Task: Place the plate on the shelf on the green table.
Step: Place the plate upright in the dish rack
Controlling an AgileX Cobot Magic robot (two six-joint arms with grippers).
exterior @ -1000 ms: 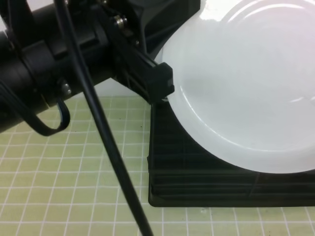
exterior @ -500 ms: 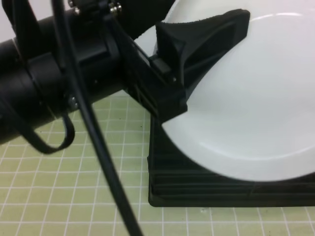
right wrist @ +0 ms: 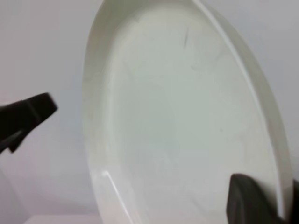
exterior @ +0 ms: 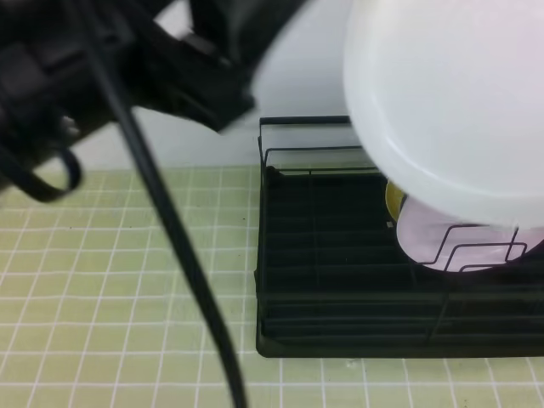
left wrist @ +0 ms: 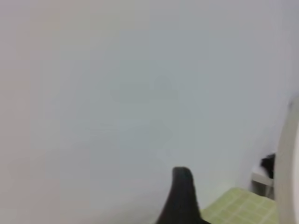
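Observation:
The white plate [exterior: 450,93] hangs tilted high above the black wire shelf [exterior: 331,280], which stands on the green table [exterior: 110,289]. In the right wrist view the plate [right wrist: 177,116] stands on edge, and my right gripper [right wrist: 282,205] is shut on its rim at the lower right, with one black finger [right wrist: 250,200] across the inner face. My left gripper [exterior: 212,93] is blurred at the upper left, apart from the plate and empty. Only one of its fingertips [left wrist: 181,193] shows in the left wrist view, in front of a white wall.
A pale pink plate [exterior: 442,242] and a yellow plate [exterior: 393,200] stand in the shelf's wire dividers at the right. A black cable [exterior: 174,229] hangs across the table left of the shelf. A white wall rises behind the table.
My left gripper has let go of the plate's rim and drawn back up and to the left. The plate has risen to the right, uncovering the shelf and the plates in it.

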